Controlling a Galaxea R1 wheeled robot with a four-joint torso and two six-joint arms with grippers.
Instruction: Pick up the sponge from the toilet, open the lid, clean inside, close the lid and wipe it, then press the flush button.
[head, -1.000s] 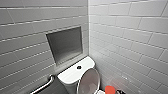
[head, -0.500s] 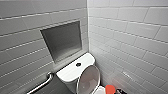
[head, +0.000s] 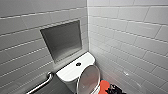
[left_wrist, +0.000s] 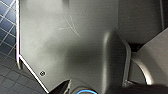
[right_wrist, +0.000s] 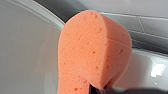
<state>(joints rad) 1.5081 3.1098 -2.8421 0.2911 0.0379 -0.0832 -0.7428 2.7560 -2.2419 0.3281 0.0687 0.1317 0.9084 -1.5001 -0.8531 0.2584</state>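
The white toilet (head: 71, 72) stands in the corner, with the dark round flush button (head: 78, 64) in the middle of its tank top. The oval lid (head: 88, 80) stands raised, leaning back toward the tank. Just right of the lid, at the picture's lower edge, is the orange sponge (head: 103, 86), and my dark right gripper (head: 113, 89) is right beside it. In the right wrist view the sponge (right_wrist: 92, 50) is squeezed and folded in that shut gripper (right_wrist: 100, 89), close to the glossy white ceramic (right_wrist: 25, 62).
A recessed grey niche (head: 62, 41) sits in the tiled wall behind the tank. A metal grab bar (head: 41, 83) runs along the wall left of the toilet. The right tiled wall (head: 130, 37) is close. Dark floor tiles (left_wrist: 7, 25) show beside the robot's grey body.
The whole head picture has shifted slightly upward, so the camera moved. The sponge and right gripper remain beside the raised lid.
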